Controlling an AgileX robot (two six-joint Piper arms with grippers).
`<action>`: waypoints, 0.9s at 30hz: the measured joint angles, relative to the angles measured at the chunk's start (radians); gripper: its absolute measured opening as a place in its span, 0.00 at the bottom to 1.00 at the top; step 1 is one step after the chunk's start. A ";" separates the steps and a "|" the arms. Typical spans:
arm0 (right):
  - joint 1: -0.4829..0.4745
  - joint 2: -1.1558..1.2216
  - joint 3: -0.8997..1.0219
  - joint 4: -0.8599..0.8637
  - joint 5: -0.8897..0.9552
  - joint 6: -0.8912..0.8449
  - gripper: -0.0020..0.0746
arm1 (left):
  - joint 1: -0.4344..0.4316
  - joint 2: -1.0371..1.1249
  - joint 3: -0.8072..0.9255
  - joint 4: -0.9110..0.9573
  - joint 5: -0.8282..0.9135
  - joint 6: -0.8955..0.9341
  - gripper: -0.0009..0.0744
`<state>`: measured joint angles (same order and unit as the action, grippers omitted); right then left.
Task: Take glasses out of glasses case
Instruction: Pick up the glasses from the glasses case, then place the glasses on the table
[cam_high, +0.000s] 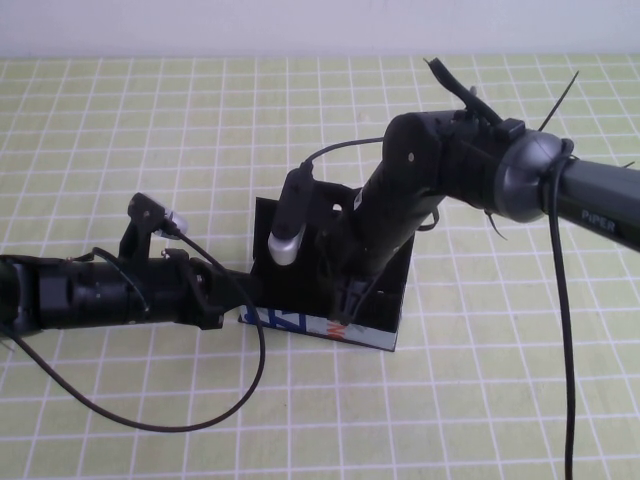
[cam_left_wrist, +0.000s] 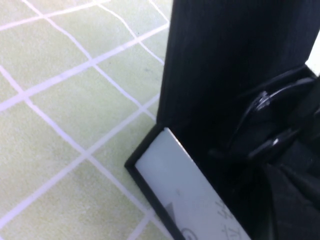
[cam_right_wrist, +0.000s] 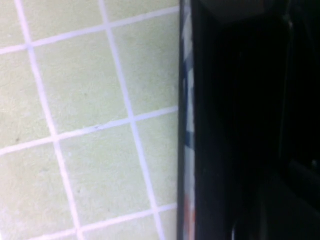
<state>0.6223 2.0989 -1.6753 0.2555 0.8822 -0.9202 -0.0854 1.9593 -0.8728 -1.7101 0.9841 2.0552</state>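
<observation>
The glasses case (cam_high: 385, 318) lies open at the table's middle, its white printed front side (cam_high: 290, 322) facing me and its lid (cam_high: 268, 228) standing up at the back. My right gripper (cam_high: 345, 300) reaches down inside the case near its front wall. My left gripper (cam_high: 232, 298) is against the case's left end. In the left wrist view the lid (cam_left_wrist: 225, 55) and white side (cam_left_wrist: 175, 185) show, with glossy black curved shapes (cam_left_wrist: 262, 122) inside that may be the glasses. The right wrist view shows the case's front edge (cam_right_wrist: 187, 125) and a dark interior.
A green cloth with a white grid (cam_high: 120, 130) covers the table. The left arm's cable (cam_high: 200, 415) loops over the cloth in front of the case. The right arm (cam_high: 560, 190) crosses above the table's right side.
</observation>
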 joint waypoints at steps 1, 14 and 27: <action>0.000 -0.006 -0.002 -0.003 0.008 0.006 0.04 | 0.000 0.000 0.000 0.000 0.002 0.000 0.01; 0.000 -0.221 -0.009 -0.119 0.081 0.239 0.03 | 0.003 -0.263 0.000 0.054 0.035 -0.109 0.01; -0.246 -0.524 0.285 -0.139 0.044 0.680 0.03 | 0.003 -0.429 0.006 0.144 -0.009 -0.286 0.01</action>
<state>0.3768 1.5751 -1.3898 0.1161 0.9264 -0.2402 -0.0826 1.5304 -0.8669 -1.5665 0.9755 1.7696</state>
